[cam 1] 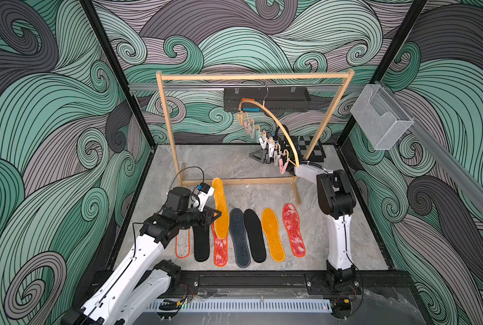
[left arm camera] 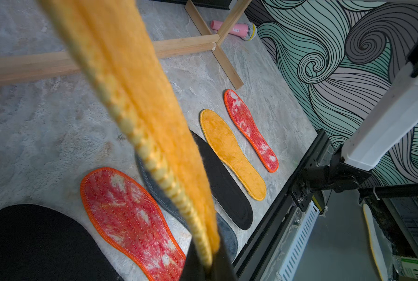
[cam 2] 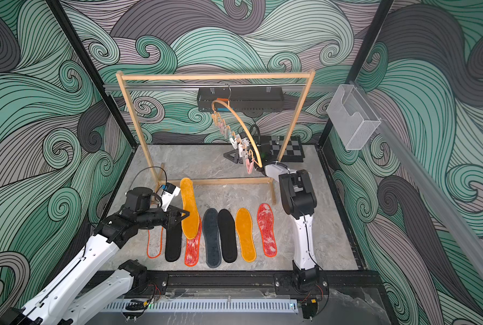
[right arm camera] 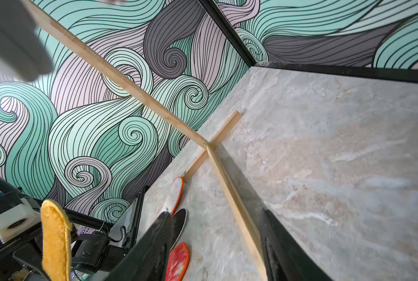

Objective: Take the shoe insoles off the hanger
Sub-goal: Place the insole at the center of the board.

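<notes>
while seven insoles (cam 1: 238, 239) lie rowed, left claw (cam 1: 216, 217) clamped on raised mustard insole (cam 1: 220, 205) — right claw (cam 1: 258, 157) apart, near hanger (cam 1: 262, 139)

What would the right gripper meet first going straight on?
Likely the light wooden rack's lower rail, lying ahead between the right gripper's open jaws; otherwise the grey marble tabletop beside it. Depth unclear.
</notes>
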